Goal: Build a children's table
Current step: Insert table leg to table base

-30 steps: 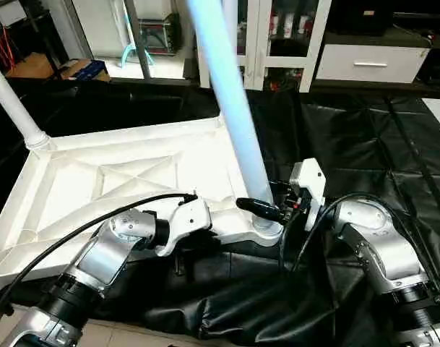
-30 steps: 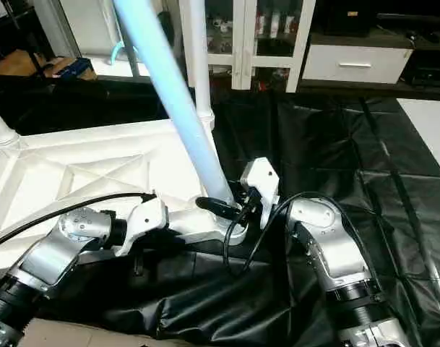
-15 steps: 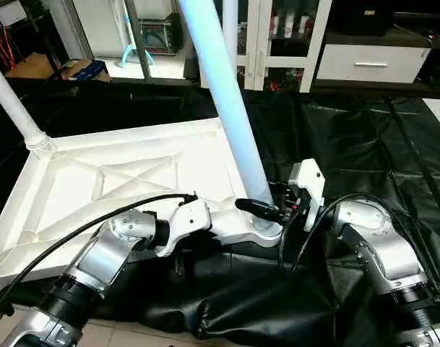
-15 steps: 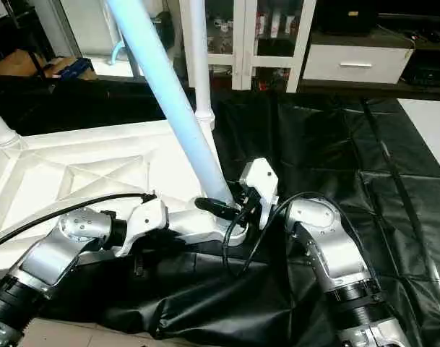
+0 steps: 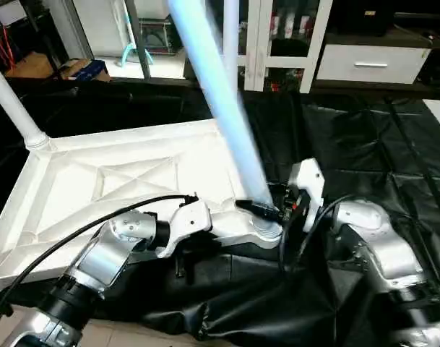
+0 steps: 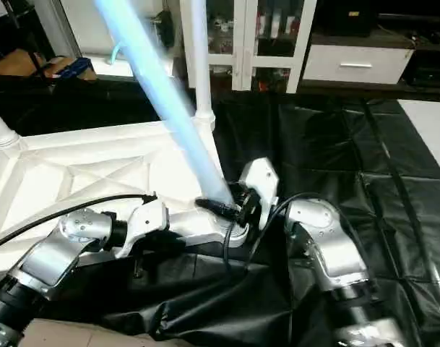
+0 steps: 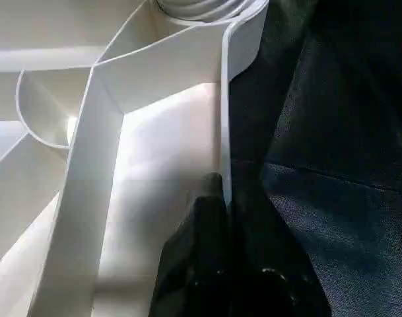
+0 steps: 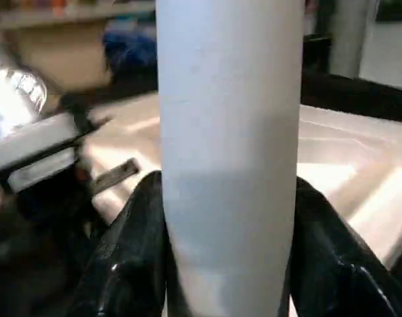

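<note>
From the head camera, the children's table top (image 5: 118, 181) is lying upside down on a black plastic sheet (image 5: 364, 137) spread over the floor, X-ribs facing up. Two legs are already standing in the far corner sockets: one at the far left corner (image 5: 14, 105) and one at the far right corner (image 6: 199, 65). A third leg (image 5: 220, 101) is leaning up and away to the left out of the near right corner socket (image 5: 261, 228), looking a bit motion-blurred. The right gripper (image 5: 266, 210) is gripping that leaning leg just above the socket, one black finger on each side of it. The left gripper (image 5: 178, 269) is sitting at the near edge of the table top, just left of that socket, with its cable looping back over the silver forearm. A white glass-door cabinet (image 5: 277, 36) is standing at the back. In the left wrist view, the left gripper (image 7: 224, 198) is closed tight on the thin rim wall of the table top (image 7: 154, 152), with the black sheet right beside it. In the right wrist view, the leg (image 8: 230, 145) is running straight up between the right gripper's two black fingers (image 8: 131, 264), which are pressing against it on both sides, and the white underside of the top (image 8: 359, 172) is sitting behind.
</note>
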